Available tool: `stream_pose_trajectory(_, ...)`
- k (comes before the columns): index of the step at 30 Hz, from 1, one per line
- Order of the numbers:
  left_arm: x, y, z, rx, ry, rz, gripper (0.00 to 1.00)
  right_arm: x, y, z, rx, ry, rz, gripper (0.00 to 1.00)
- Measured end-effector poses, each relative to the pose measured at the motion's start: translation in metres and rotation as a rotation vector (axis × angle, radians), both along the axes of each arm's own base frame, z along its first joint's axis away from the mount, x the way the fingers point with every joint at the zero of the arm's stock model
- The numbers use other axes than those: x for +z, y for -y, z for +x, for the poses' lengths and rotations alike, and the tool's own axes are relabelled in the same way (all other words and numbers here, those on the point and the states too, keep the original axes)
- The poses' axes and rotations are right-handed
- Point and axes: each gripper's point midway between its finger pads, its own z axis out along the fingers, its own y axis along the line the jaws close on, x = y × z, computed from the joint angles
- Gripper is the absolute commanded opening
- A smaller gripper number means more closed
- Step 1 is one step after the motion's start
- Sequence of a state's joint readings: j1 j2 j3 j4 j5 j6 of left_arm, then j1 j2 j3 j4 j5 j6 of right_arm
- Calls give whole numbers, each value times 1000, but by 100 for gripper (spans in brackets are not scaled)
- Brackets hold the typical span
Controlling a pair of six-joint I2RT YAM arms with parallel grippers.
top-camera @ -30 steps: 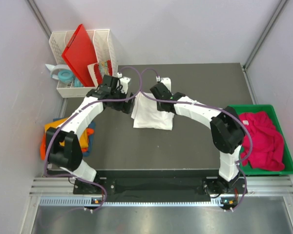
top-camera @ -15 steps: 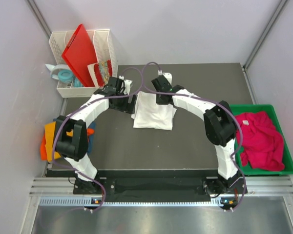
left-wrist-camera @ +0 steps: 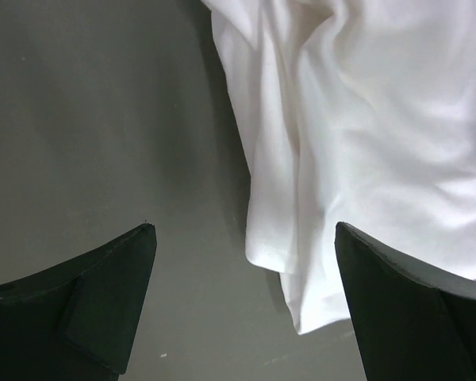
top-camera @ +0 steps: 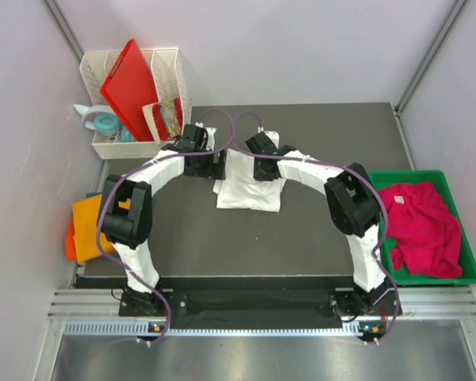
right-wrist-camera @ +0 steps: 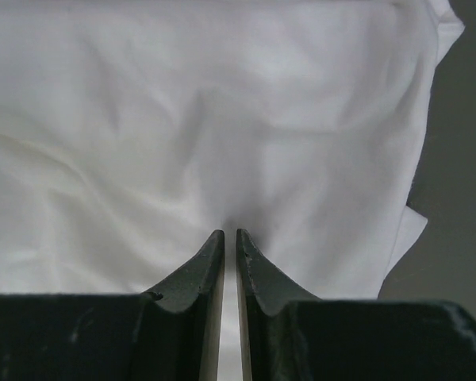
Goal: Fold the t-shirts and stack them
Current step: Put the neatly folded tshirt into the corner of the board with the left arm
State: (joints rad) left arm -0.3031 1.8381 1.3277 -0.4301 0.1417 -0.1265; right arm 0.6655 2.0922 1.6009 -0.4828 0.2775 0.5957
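The white t-shirt [top-camera: 250, 189] lies far-centre on the table [top-camera: 317, 234], between both arms. The right gripper [right-wrist-camera: 230, 235] is nearly closed, pinching its cloth. The left gripper [left-wrist-camera: 243, 230] gapes wide, straddling the shirt's left edge.

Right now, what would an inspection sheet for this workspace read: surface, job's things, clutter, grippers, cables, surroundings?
Surface: dark grey table, no spills seen.
Job's things: white t-shirt part-folded at centre; magenta t-shirt crumpled in green bin; orange t-shirt at the table's left edge.
Clutter: white basket holding red board and tape rolls.
Grippers: left gripper open over the white t-shirt's edge; right gripper shut on the white t-shirt.
Cables: purple cables loop above the wrists, no snag seen.
Surroundings: pale enclosure walls.
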Motion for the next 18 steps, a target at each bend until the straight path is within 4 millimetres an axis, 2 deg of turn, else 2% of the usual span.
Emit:
stream_pose_trajectory(6, -19, 2, 2, 26, -38, -7, 98, -20, 2, -6, -3, -44, -12, 11)
stream_pose_trajectory(13, -29, 6, 2, 34, -57, -12, 99, -20, 1, -5, -6, -44, -8, 11)
stream_pose_trajectory(18, -43, 20, -6, 6, -84, 5, 99, -22, 1, -6, -8, -43, -6, 11)
